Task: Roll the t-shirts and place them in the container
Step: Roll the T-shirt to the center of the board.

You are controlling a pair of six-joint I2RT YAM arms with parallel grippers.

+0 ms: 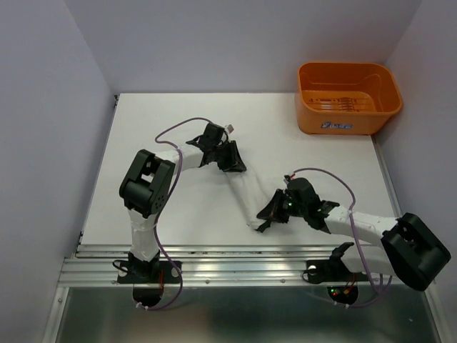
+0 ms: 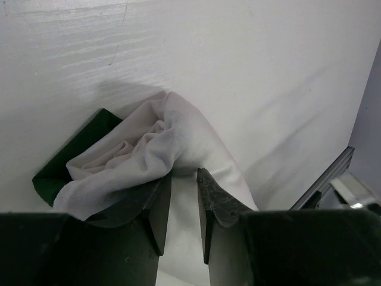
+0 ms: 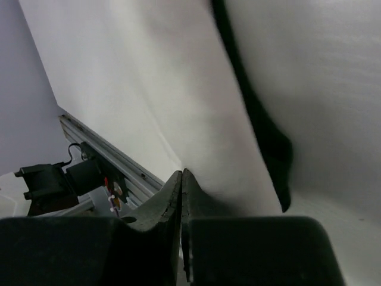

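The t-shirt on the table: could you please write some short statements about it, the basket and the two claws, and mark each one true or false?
1. The orange basket stands at the far right corner of the table. True.
2. The t-shirt lies inside the basket. False: it lies on the table, stretched between the left claw and the right claw.
3. In the right wrist view, the fingers of the right claw are pressed together. True.
4. The t-shirt is spread out flat at its full width. False: it is gathered into a narrow strip, bunched at the left claw.
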